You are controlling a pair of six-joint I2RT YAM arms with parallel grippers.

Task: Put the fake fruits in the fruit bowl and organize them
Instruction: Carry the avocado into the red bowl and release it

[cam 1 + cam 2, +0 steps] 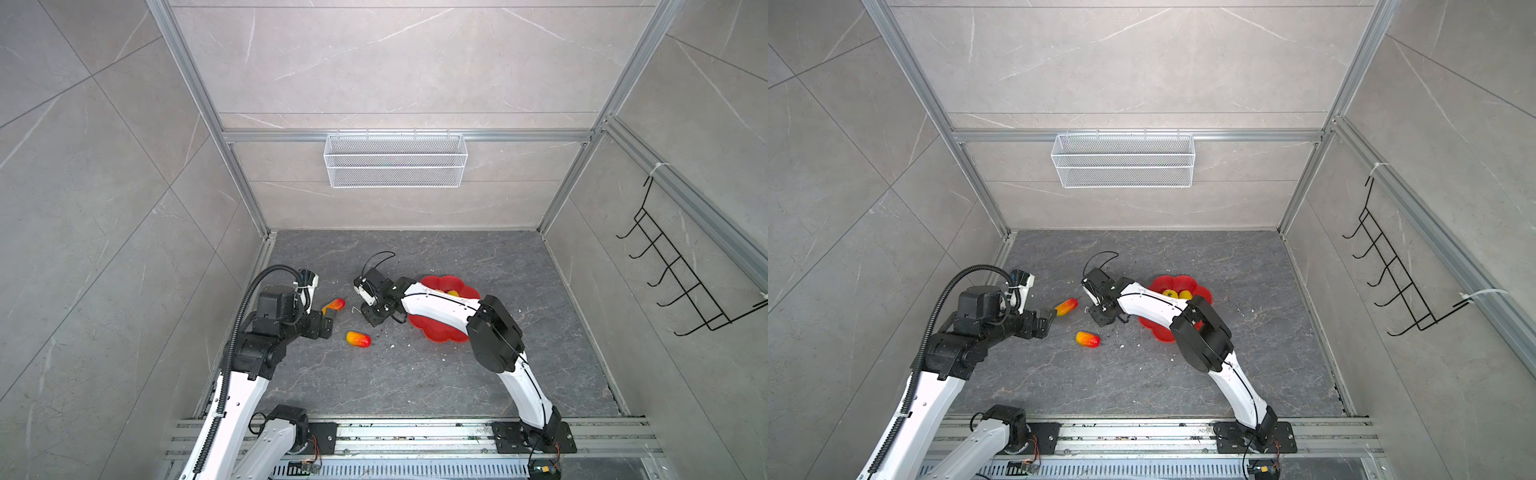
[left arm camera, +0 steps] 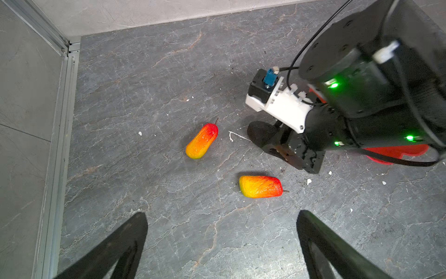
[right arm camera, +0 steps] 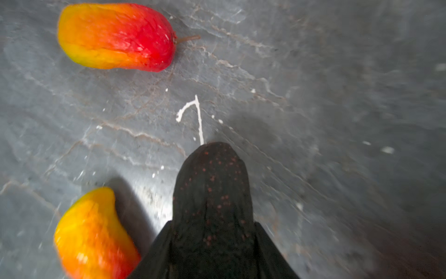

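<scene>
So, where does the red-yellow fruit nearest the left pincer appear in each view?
Top view: red-yellow fruit, left of centre, by the left pincer.
Top view: the fruit, same spot.
Left wrist: the farther one of two.
Right wrist: the whole one, stem showing.
Shared landmark: white squiggle on the floor beside it.

I take the bowl (image 1: pixel 434 330) as my mark. Two fruits (image 1: pixel 1185 295) lie in it toward its back, and my right arm crosses over its middle. Just left of the bowl, the oval fruit (image 3: pixel 212 188) sits on the floor (image 1: pixel 415 374) between the fingers of my right gripper (image 1: pixel 371 318). Further left lie the far fruit (image 1: pixel 333 305), level with the bowl's middle, and the near fruit (image 1: pixel 358 339), level with its front edge. My left gripper (image 1: pixel 329 324) hangs farthest left. The basket (image 1: pixel 395 166) hangs on the wall behind the bowl, and the hook rack (image 1: pixel 687 266) on the wall to its right.
</scene>
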